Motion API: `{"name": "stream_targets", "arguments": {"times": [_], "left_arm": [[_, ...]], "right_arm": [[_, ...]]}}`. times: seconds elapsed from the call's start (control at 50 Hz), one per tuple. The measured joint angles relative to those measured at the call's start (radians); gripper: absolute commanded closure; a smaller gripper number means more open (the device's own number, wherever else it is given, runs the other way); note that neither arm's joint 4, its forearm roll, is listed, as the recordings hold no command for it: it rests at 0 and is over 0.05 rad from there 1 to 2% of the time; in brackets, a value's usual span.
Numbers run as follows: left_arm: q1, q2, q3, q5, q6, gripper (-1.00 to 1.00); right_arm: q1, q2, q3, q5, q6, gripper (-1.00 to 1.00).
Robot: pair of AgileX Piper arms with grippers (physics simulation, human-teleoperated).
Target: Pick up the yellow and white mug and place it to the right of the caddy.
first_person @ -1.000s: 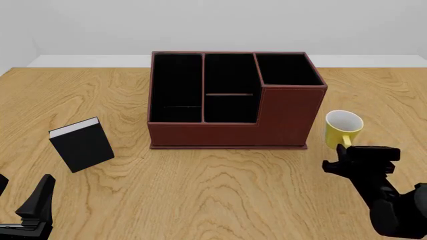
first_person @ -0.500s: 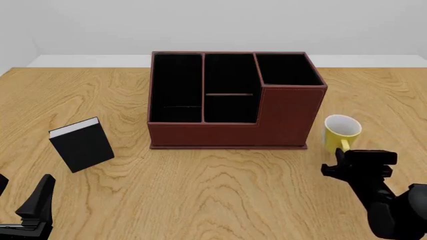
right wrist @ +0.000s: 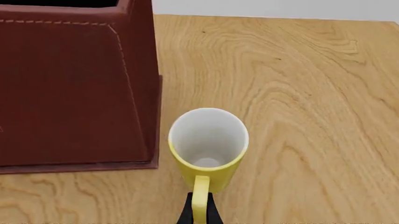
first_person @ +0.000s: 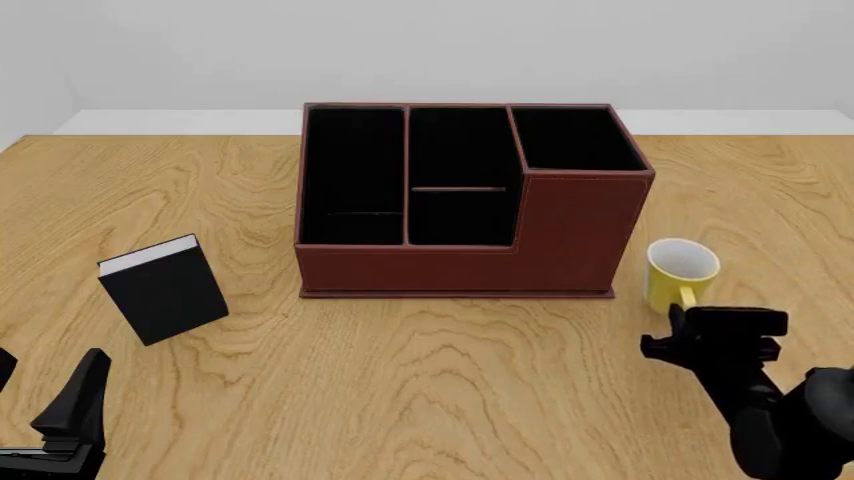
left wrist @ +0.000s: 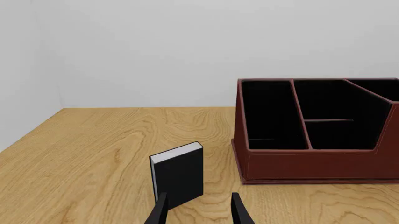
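The right tool, pinching the handle, has drawn the yellow and white mug lower (upright) beside the caddy; left tool gapes empty.

There is one box on the desk. It has four black parts inside. There is one mug, just to the right of the box. There is one small black book, off to the left of the box. Two robot hands show, one left hand and one right hand.
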State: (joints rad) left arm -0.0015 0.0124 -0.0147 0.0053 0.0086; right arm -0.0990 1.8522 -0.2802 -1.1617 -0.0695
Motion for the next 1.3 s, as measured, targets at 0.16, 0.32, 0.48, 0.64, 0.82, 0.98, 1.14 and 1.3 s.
{"name": "stream_targets", "arguments": {"times": [0.16, 0.32, 0.48, 0.64, 0.82, 0.98, 1.14, 1.3], "left_arm": [[0.0, 0.0, 0.0, 0.0, 0.0, -1.0], [0.0, 0.0, 0.0, 0.0, 0.0, -1.0], [0.0, 0.0, 0.0, 0.0, 0.0, -1.0], [0.0, 0.0, 0.0, 0.0, 0.0, -1.0], [0.0, 0.0, 0.0, 0.0, 0.0, -1.0], [0.0, 0.0, 0.0, 0.0, 0.0, -1.0], [0.0, 0.0, 0.0, 0.0, 0.0, -1.0], [0.0, 0.0, 0.0, 0.0, 0.0, -1.0]], "right_arm": [[-0.004, 0.021, -0.001, -0.017, 0.0, 1.0], [-0.004, 0.033, 0.0, -0.036, 0.002, 1.0], [-0.005, 0.045, 0.001, -0.052, 0.003, 1.0], [-0.006, 0.05, 0.001, -0.058, 0.003, 1.0], [-0.006, 0.067, -0.004, -0.058, 0.003, 1.0], [-0.008, 0.074, -0.006, -0.058, 0.002, 1.0], [-0.007, 0.076, -0.007, -0.058, 0.002, 1.0], [-0.009, 0.089, -0.011, -0.058, -0.001, -1.0]]}}
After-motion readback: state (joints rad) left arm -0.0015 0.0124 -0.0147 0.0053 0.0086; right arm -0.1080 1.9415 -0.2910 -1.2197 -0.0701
